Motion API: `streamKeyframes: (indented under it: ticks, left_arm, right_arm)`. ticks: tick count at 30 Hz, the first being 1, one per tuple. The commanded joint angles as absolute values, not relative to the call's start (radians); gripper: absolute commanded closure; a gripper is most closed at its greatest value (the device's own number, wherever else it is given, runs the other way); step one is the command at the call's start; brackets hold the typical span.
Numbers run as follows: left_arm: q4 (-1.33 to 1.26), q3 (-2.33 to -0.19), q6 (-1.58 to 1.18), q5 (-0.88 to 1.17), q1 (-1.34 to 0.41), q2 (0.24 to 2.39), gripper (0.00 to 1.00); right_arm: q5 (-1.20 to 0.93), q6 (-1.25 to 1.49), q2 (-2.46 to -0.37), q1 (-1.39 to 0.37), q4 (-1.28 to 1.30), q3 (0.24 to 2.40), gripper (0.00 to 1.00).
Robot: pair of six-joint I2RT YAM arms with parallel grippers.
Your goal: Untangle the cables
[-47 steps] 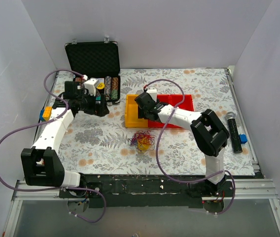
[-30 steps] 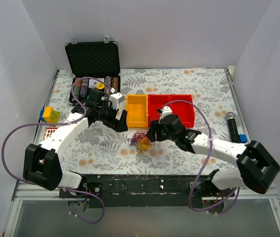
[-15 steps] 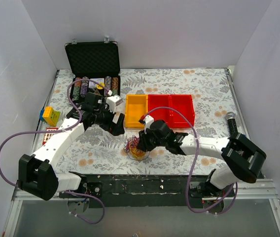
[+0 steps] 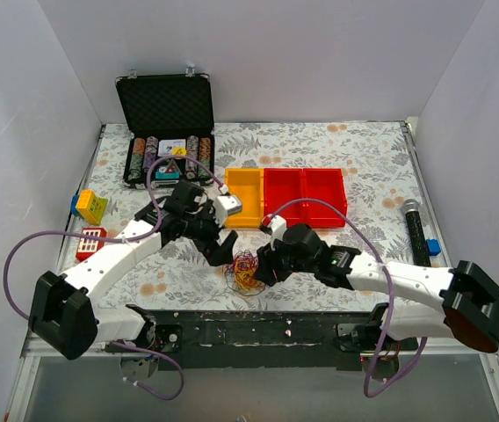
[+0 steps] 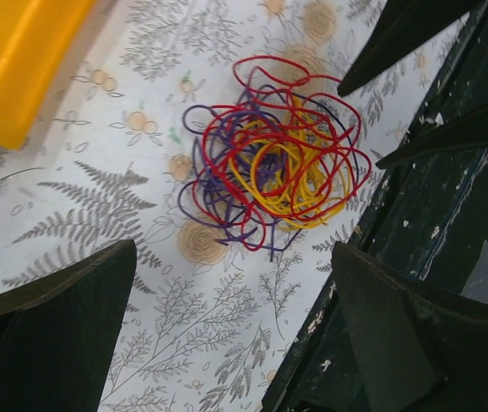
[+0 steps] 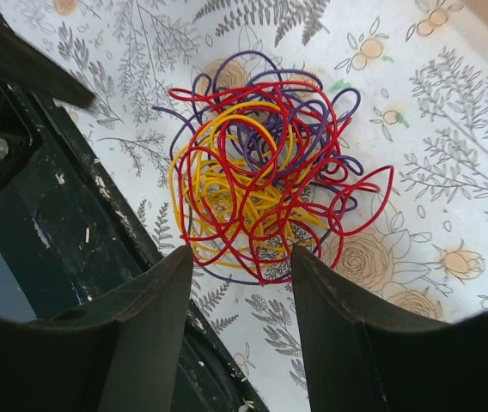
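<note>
Cables (image 5: 274, 163) lie tangled on tabletop (image 4: 364, 158). Left end effector (image 5: 234, 253) fingers wide apart above them; right end effector (image 6: 240, 257) fingers apart, gripping nothing.

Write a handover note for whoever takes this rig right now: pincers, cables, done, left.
Left pincer: open, empty, over the cables from their left.
Right pincer: open, gripping nothing; the clump's edge lies just between its jaws.
Cables: one knotted clump of red, yellow and purple wire on the table, near its front edge, in front of the yellow bin.
Done: both pincers are at the clump.
Left: all the untangling; no strand is separated yet.
</note>
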State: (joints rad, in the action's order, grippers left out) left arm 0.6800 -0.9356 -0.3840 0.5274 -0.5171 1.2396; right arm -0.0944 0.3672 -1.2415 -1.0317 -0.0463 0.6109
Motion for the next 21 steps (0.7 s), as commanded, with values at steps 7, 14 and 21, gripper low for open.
streamKeyframes:
  ticks: [7,14,21]
  left_arm:
    - [0.511,-0.945,-0.243,0.534,-0.646,1.368,0.04]
    - [0.509,-1.002,-0.146,0.612,-0.657,1.492,0.52]
    - [0.564,-1.048,-0.114,0.64,-0.675,1.562,0.59]
  right_arm:
    - [0.051,0.396,-0.956,-1.022,0.028,0.528,0.5]
    - [0.066,0.425,-0.884,-1.0,0.011,0.46,0.57]
    - [0.02,0.416,-0.854,-0.939,0.009,0.437,0.59]
